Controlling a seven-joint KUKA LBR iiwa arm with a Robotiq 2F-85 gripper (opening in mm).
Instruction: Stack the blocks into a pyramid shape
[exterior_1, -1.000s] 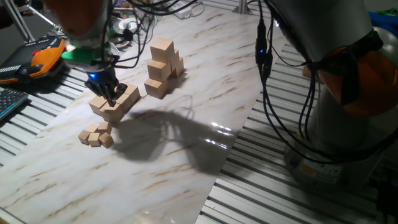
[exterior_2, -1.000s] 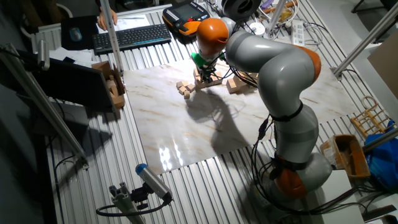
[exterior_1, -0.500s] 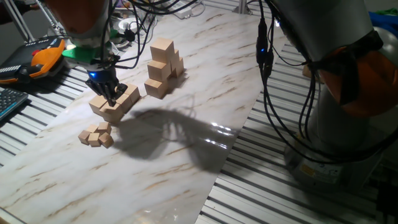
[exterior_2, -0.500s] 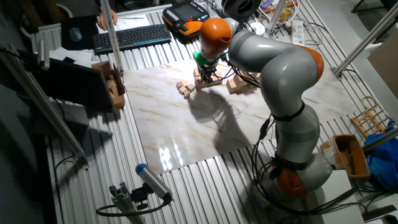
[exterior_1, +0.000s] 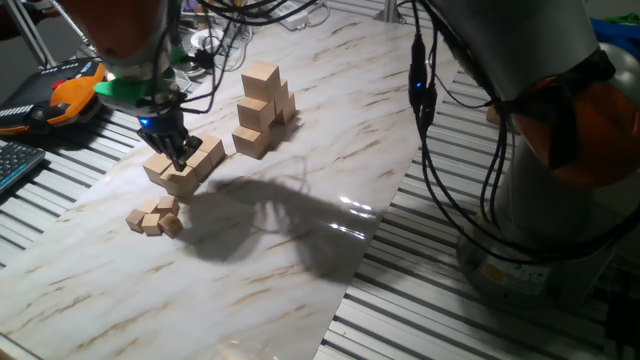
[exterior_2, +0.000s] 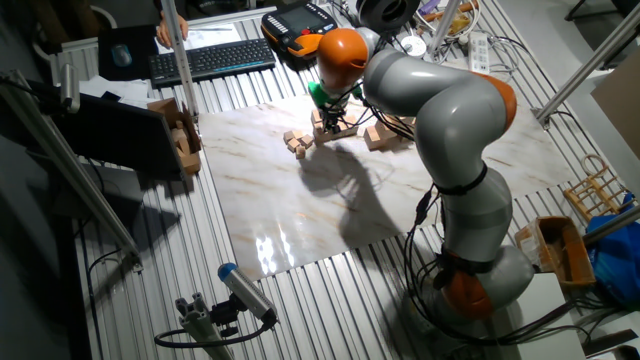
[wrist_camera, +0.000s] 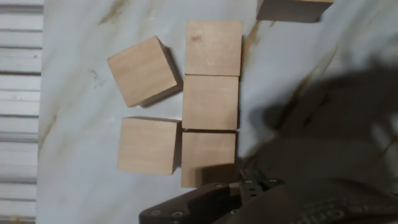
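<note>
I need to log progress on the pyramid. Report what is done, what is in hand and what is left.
Done: a partial stack of blocks stands several tiers high, though its shape is hard to judge. In hand: nothing; the claw is down at the loose blocks, five lying flat in the hand view, three in a row. It grips none of them. Left: moving those blocks onto the stack.

Your arm (exterior_2: 440, 110) is arched way over and reaching down, wrist pointing straight at the counter. End effector (exterior_1: 178, 156) sits low; its fingers are shut.
</note>
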